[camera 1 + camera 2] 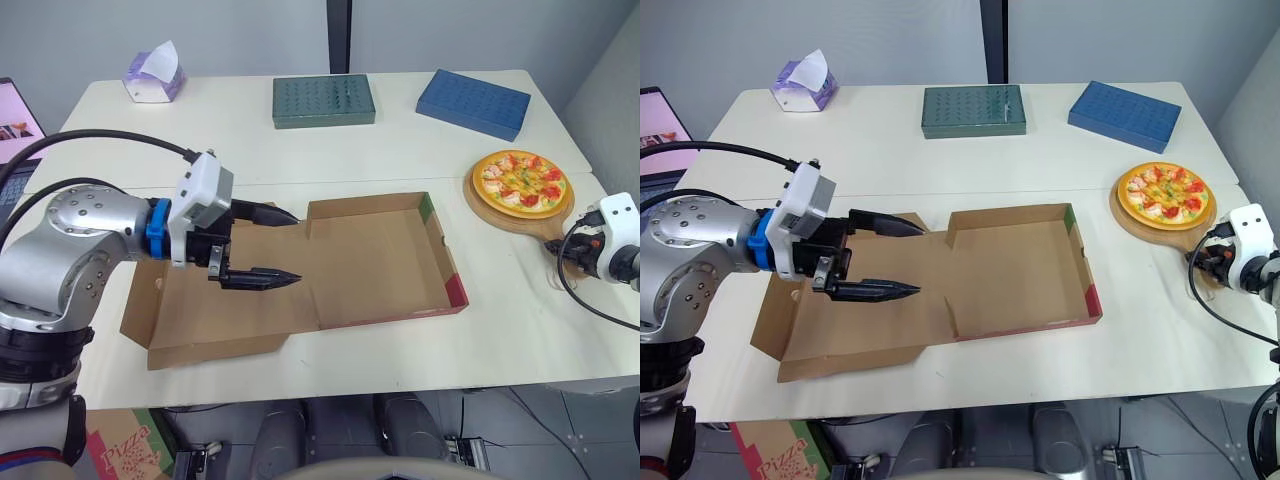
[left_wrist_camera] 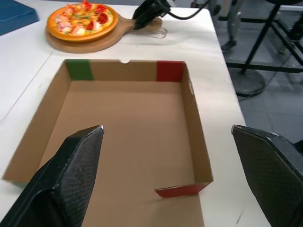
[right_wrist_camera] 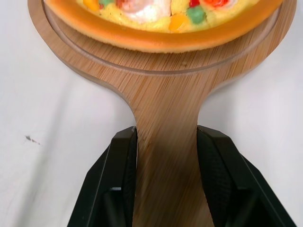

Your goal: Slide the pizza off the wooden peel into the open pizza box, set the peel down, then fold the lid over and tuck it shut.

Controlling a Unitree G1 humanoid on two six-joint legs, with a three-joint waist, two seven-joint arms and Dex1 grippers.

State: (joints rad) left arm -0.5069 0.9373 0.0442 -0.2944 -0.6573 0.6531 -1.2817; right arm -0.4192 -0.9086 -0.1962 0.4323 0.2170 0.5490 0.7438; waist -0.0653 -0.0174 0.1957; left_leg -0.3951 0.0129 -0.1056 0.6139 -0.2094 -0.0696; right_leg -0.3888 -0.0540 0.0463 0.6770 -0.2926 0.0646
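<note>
White table (image 1: 250, 150): right hand (image 3: 167, 137) clamps peel (image 3: 165, 94) handle, hiding its end; left hand (image 1: 296, 246) spread above pizza box (image 1: 380, 260).

Head views look down on the desk (image 1: 250, 150) from its near edge (sharing its top). Left wrist view faces across the pizza box (image 2: 123, 127) to the peel (image 2: 90, 46); right wrist view hugs it.

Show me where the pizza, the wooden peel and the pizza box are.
pizza (image 1: 520, 182), left eye view, middle of the toppings.
wooden peel (image 3: 165, 137), right wrist view, on its handle.
pizza box (image 1: 380, 265), left eye view, bare floor of the tray.
</note>
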